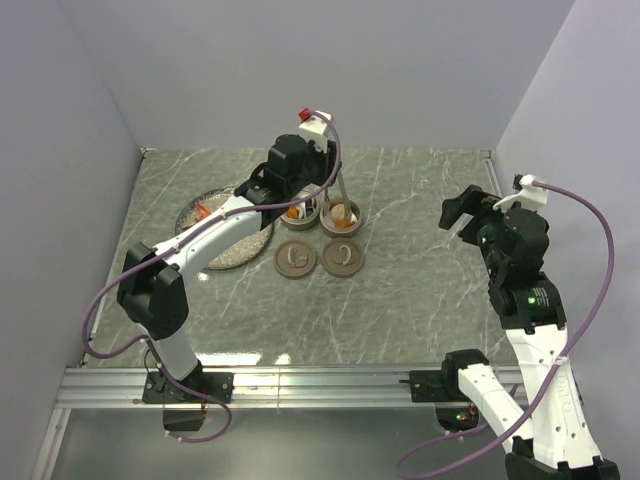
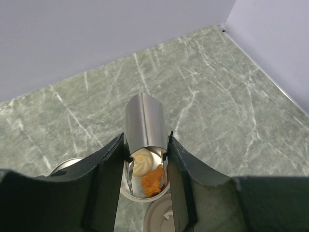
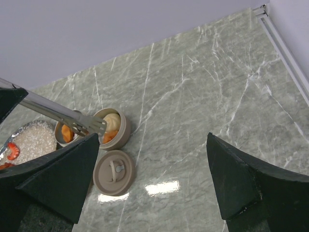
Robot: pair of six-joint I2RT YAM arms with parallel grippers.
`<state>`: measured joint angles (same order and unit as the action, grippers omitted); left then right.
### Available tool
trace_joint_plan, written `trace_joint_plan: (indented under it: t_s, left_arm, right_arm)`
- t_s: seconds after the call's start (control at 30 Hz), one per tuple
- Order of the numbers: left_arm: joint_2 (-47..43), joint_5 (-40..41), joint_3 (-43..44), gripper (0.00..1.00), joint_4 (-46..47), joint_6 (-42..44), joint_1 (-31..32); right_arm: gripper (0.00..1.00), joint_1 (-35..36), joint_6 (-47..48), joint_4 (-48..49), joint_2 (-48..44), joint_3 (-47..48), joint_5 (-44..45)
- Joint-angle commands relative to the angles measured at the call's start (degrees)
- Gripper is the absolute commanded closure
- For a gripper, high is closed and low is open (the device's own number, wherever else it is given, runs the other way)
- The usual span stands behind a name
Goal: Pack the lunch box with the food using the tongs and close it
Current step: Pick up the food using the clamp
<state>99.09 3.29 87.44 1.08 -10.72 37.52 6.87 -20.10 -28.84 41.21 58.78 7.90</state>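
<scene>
My left gripper [image 1: 325,180] is shut on the silvery tongs [image 2: 145,118], which point down over the right tin [image 2: 145,197] of the lunch box. I see nothing between the tongs' tips [image 3: 96,126]. In that tin lie a white piece [image 2: 142,162] and an orange piece [image 2: 153,180] of food. The left tin [image 1: 300,226] holds orange food [image 3: 66,134]. Red food [image 1: 201,210] sits on the speckled plate [image 1: 235,245]. Both tan lids [image 1: 295,258] [image 1: 343,258] lie flat in front of the tins. My right gripper [image 1: 470,215] hangs open and empty, far to the right.
The plate [image 3: 29,140] lies left of the tins, under my left arm. A lid [image 3: 114,172] rests just in front of the right tin [image 3: 123,130]. Walls close in the marble table at the back and sides, and a metal rail [image 1: 300,385] runs along the near edge.
</scene>
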Motion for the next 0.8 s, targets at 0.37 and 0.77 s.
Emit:
trace_joint_plan:
  t_s: [0.37, 0.77]
  left_arm:
    - [-21.11, 6.90, -13.51, 0.54, -0.90, 1.58, -18.42]
    - [-30.71, 30.78, -24.68, 0.51, -8.11, -5.01, -24.86]
  right_arm:
    - [0.01, 0.16, -0.20, 3.96, 0.97, -1.65, -1.04]
    - [0.01, 0.24, -0.56, 7.74, 5.10, -1.39, -4.82]
